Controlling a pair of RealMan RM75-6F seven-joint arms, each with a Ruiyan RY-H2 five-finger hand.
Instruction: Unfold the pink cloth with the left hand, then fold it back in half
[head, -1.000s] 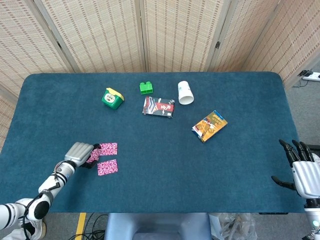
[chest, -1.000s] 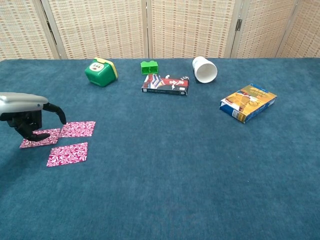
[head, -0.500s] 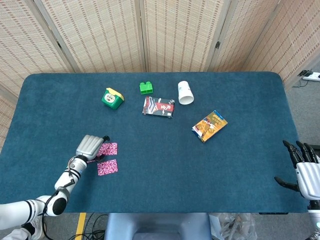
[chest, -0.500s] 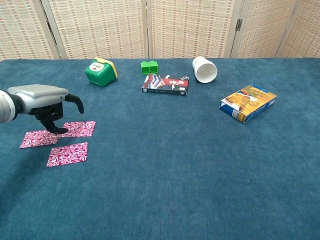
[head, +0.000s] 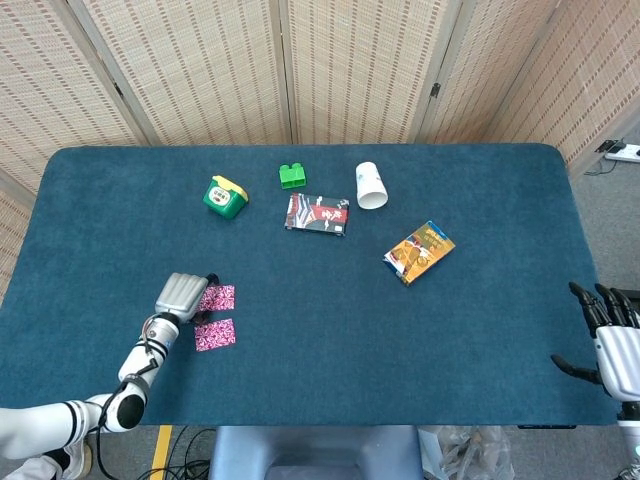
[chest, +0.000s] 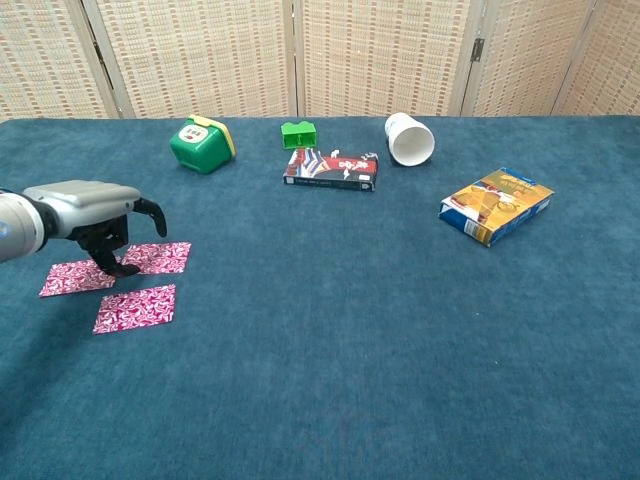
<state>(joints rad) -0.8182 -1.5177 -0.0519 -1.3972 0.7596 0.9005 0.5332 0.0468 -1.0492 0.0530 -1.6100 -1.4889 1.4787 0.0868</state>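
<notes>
The pink cloth (chest: 115, 281) lay spread flat as three patches near the table's (head: 300, 340) front-left edge. The left hand (chest: 95, 215) hung over its far part, fingers curled downward, their tips at or just above the fabric; whether they pinched it could not be told. The right hand (head: 612, 335) stood off the table's right edge, fingers spread, holding nothing. Well apart from the cloth, at the far side, sat a green tub (head: 225, 196), a green block (head: 292, 176), a dark packet (head: 316, 215), a tipped white cup (head: 370, 185) and an orange box (head: 419, 251). Nothing stood between the cloth and the hand.
</notes>
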